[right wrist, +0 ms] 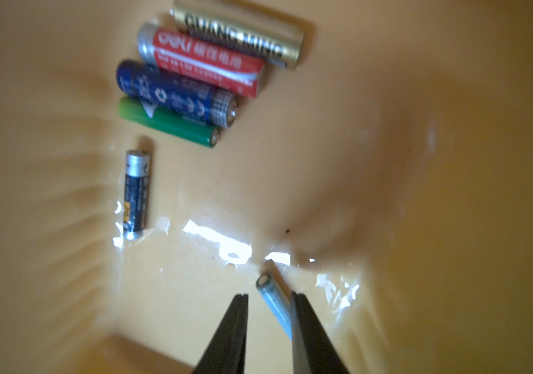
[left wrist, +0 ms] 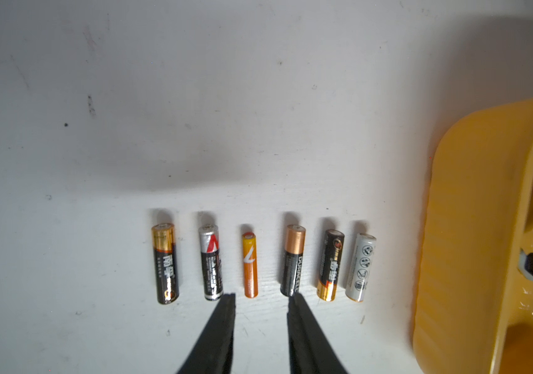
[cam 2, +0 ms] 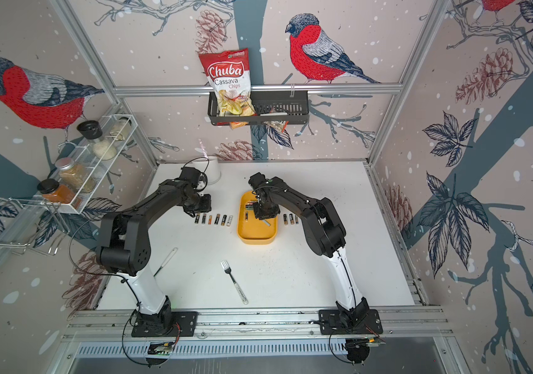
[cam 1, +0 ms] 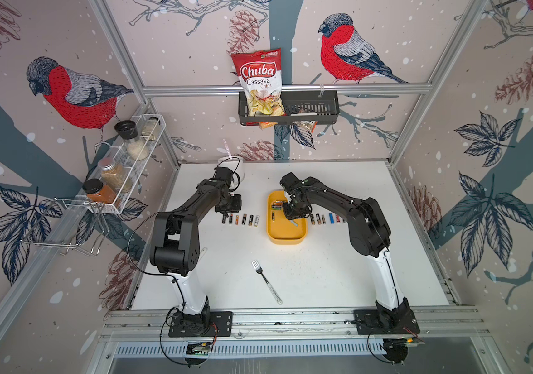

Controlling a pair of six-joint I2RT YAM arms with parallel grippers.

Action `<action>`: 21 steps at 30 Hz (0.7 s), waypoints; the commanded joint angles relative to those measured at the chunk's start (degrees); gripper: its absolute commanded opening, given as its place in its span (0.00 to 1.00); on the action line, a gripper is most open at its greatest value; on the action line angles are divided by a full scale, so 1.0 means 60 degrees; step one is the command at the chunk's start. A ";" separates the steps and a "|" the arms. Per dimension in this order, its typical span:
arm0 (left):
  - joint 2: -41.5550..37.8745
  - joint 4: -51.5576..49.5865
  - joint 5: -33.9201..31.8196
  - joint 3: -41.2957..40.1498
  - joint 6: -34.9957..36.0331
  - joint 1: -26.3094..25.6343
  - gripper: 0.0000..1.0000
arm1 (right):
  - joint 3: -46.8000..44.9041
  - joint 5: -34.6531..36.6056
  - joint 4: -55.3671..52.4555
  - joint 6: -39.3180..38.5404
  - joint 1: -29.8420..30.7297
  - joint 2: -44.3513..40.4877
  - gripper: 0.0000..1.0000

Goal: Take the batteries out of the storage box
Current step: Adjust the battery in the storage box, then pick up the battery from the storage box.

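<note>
In both top views the right arm hid the right claw (cam 1: 292, 218) and part of the batteries (cam 1: 323, 219) lined up right of the yellow storage box (cam 1: 286, 241). Six more lay left of it, long axes near-to-far, with the left claw (cam 1: 225, 213) over that row's middle.

The left wrist view cut the box off. The left claw (left wrist: 261, 299) stood open and empty, tips flanking the orange battery (left wrist: 249, 265).

The right wrist view was blurred. Inside the box the right claw (right wrist: 269, 295) stood open, a pale blue battery (right wrist: 273, 298) slanting between its fingers, against one and clear of the other. Four batteries lay side by side beyond.
</note>
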 commanded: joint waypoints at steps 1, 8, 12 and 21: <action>0.0000 0.0041 0.0019 -0.0041 0.0013 -0.0013 0.33 | -0.0237 0.0307 -0.0151 -0.0116 0.0009 -0.0072 0.30; -0.0085 0.0031 -0.0028 -0.0094 0.0027 -0.0020 0.33 | -0.0277 0.0328 -0.0083 -0.0104 0.0033 0.0002 0.27; -0.0105 0.0033 -0.0057 -0.0099 0.0029 -0.0021 0.33 | -0.0214 0.0300 -0.0149 -0.0154 0.0037 0.0092 0.23; -0.0128 0.0023 -0.0069 -0.0087 0.0016 -0.0021 0.32 | -0.0100 0.0151 -0.0167 -0.0181 0.0078 0.0049 0.15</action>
